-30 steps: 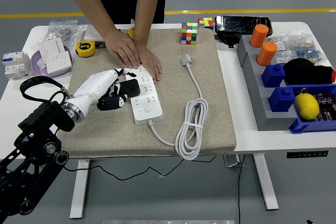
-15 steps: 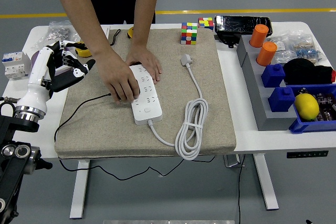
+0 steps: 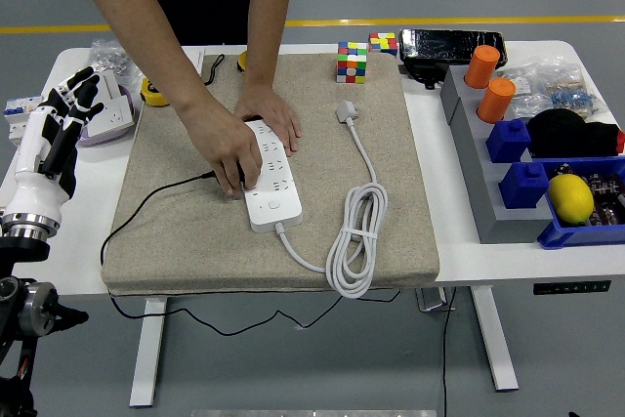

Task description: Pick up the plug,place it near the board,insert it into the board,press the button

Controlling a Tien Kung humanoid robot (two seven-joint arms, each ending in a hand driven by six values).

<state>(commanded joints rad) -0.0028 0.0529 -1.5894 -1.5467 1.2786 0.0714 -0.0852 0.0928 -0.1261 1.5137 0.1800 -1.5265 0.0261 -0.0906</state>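
Observation:
The white power strip (image 3: 270, 186) lies on the beige mat (image 3: 391, 183). A person at the far side has both hands on it. One hand (image 3: 273, 114) presses its far end. The other hand (image 3: 227, 144) covers the strip's left side where the black plug is; only its thin black cable (image 3: 161, 190) shows, trailing left off the mat. My left hand (image 3: 63, 109) is raised at the table's left edge, well clear of the strip, fingers spread and holding nothing. My right arm is out of view.
The strip's own white cord lies coiled (image 3: 356, 241) with its plug (image 3: 345, 110) on the mat. Rubik's cubes (image 3: 353, 61), a yellow tape measure (image 3: 153, 94), a purple bowl (image 3: 95, 129) with a socket, orange cups (image 3: 495, 100), blue bins (image 3: 581, 231), a lemon (image 3: 571, 197).
My left hand let go of the black plug beside the strip and pulled back left and up. The person's hand moved onto the plug at the strip.

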